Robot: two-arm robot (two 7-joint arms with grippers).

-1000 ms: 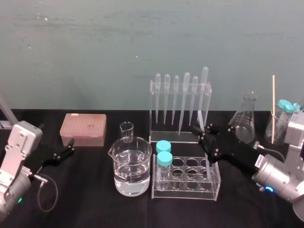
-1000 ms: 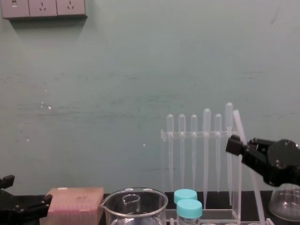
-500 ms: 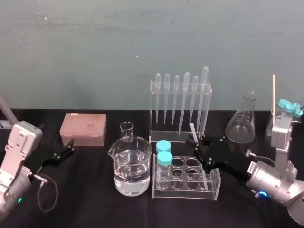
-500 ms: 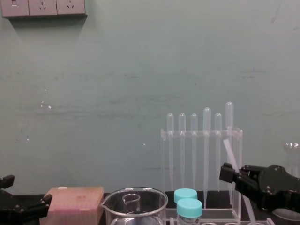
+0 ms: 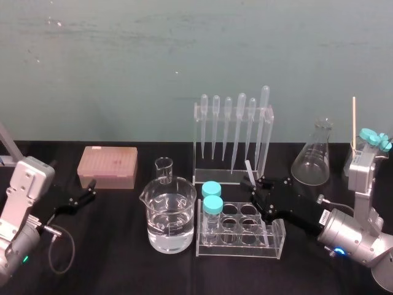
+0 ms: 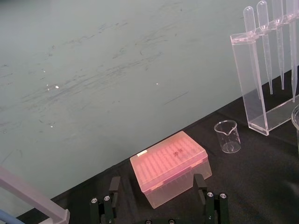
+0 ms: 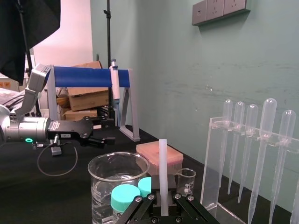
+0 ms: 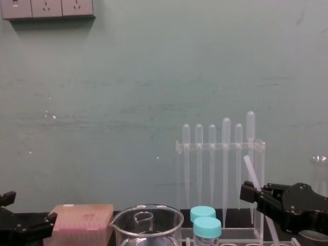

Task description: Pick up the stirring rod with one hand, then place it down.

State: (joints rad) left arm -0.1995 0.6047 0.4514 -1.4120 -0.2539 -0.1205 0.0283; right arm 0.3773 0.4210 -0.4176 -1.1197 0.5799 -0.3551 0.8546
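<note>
Lowered slightly, right gripper [image 5: 253, 185] hangs over the tube rack [image 5: 239, 249], fingers clamping the tilted stirring rod [image 5: 249, 169]; left gripper [image 5: 90, 189] parked, open.

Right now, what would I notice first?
The black right gripper holding a thin translucent-white stirring rod, tilted, by the clear tube rack, front right. Behind stands a clear rack of bulb-topped pipettes; a big glass beaker of water sits at centre. The left gripper rests open, far left.

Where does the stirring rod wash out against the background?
Head view: stirring rod tip shows white above the right gripper, lower half hard to follow in the clear tube rack. Chest view: faint against the pipette rack. Right wrist view: plain against the pink box.
</note>
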